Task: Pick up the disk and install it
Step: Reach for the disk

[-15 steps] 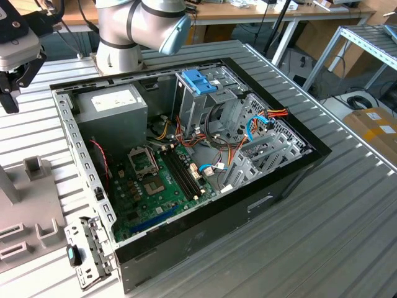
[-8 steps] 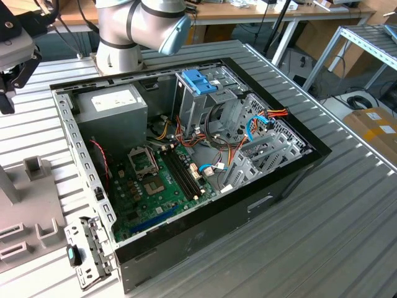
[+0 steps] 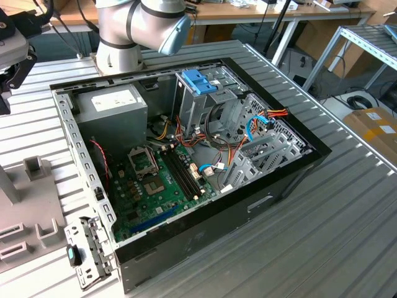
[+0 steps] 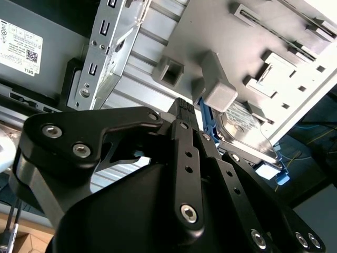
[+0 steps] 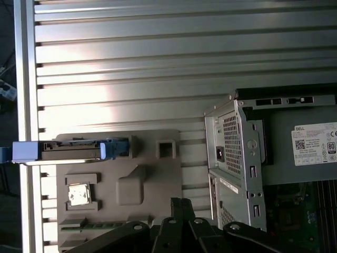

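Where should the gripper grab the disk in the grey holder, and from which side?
Probably pinch the disk across its broad faces near mid-length, coming from above: it stands on edge in the grey holder, thin top edge exposed.

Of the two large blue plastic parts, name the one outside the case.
The disk, blue-railed, slotted on edge in the grey fixture. The other, the blue latch, tops the drive cage inside the case.

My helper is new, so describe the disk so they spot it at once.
Beside the open computer case sits a grey fixture tray. The disk stands on edge in a slot at the tray's rim. Its bright blue rails set it apart from the small silver chip nearby.
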You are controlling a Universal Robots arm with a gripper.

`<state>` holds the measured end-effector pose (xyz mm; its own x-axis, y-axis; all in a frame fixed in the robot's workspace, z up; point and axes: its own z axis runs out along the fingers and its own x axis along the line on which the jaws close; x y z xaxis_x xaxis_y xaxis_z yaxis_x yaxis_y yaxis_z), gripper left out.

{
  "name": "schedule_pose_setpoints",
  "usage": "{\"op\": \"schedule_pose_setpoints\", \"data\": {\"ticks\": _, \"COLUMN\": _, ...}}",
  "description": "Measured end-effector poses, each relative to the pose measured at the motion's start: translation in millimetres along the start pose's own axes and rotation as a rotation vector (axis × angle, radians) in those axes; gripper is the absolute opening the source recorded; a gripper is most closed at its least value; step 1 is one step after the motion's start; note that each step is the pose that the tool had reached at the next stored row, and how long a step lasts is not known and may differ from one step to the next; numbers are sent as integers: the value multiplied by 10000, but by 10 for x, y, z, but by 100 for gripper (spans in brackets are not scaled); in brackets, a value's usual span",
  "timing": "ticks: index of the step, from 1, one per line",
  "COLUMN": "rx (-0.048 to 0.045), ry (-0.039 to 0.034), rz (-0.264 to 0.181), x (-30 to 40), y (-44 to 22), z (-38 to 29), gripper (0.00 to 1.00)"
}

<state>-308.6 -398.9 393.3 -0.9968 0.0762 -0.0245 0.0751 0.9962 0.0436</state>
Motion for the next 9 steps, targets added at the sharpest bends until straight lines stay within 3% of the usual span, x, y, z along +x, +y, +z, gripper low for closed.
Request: {"op": "schedule_pose_setpoints", "data": {"ticks": 9, "rx": 0, "ry": 0, "rz": 0, "x": 39, "y": -3, "z": -1, "gripper": 11}}
